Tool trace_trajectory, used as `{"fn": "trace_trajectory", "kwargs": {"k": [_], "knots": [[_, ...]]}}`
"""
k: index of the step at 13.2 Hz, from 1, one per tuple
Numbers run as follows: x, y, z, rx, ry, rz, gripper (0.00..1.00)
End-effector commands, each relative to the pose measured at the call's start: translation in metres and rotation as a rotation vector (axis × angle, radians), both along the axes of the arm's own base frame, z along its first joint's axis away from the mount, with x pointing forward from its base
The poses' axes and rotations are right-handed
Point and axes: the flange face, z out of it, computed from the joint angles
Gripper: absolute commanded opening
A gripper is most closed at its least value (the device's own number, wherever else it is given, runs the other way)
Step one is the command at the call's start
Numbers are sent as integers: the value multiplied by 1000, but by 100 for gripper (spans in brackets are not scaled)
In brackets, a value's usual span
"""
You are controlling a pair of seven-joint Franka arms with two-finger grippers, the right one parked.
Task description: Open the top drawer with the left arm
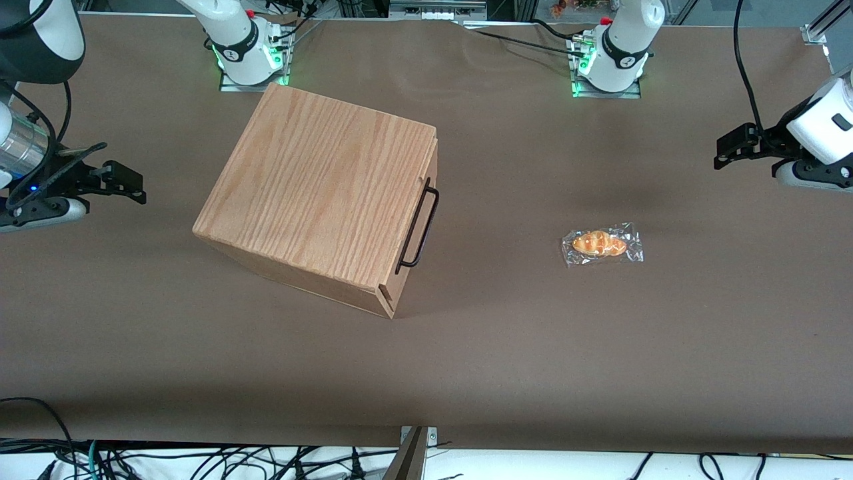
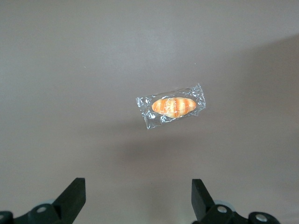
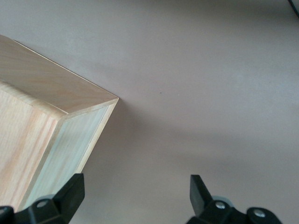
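Note:
The oak-grain cabinet (image 1: 320, 193) stands on the brown table toward the parked arm's end. Its top drawer is pushed in; only the drawer's front edge and thin black wire handle (image 1: 418, 226) show, facing the working arm's end. My left gripper (image 1: 733, 150) hangs high above the table at the working arm's end, well away from the handle. In the left wrist view its black fingers (image 2: 74, 198) stand wide apart with nothing between them, so the gripper (image 2: 138, 198) is open and empty.
A wrapped orange bread roll (image 1: 602, 244) lies on the table between the cabinet's front and my gripper; it also shows in the left wrist view (image 2: 172, 106). Two arm bases (image 1: 610, 57) stand at the table's edge farthest from the front camera.

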Motion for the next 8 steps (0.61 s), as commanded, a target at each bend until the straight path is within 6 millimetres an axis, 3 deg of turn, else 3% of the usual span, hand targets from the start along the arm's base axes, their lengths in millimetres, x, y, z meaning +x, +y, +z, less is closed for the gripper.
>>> {"fn": "trace_trajectory", "kwargs": {"k": [1,8], "knots": [[2,1,7,19,4,-14,100],[3,3,6,11,6,-13,100]]}}
